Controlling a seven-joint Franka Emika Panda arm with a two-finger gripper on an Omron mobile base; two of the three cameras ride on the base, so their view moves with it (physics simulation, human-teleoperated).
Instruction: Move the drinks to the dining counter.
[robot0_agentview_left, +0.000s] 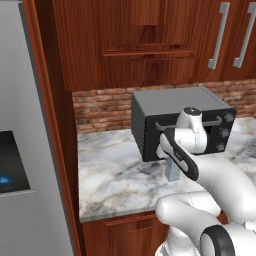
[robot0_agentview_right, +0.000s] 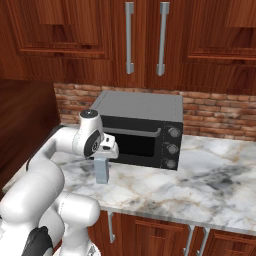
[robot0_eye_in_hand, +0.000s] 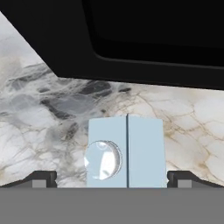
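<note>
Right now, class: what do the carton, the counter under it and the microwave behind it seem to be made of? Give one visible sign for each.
Carton: probably coated paperboard; flat pale blue panels, a centre ridge, a round shiny cap.
Counter: looks like polished marble; white-grey with dark and tan veins.
Microwave: likely painted metal; matte grey top, black front, dark glossy door, perhaps glass.

Pale grey-blue carton (robot0_eye_in_hand: 125, 151) (robot0_agentview_right: 102, 171) (robot0_agentview_left: 173, 170) — upright on the marble, just before the microwave — round cap on its gable.

1 pale carton (robot0_eye_in_hand: 125, 151), 1 black microwave (robot0_agentview_right: 142, 130), 1 marble counter (robot0_agentview_right: 210, 185), 5 cabinet handles, 1 fridge (robot0_agentview_left: 25, 150)
</note>
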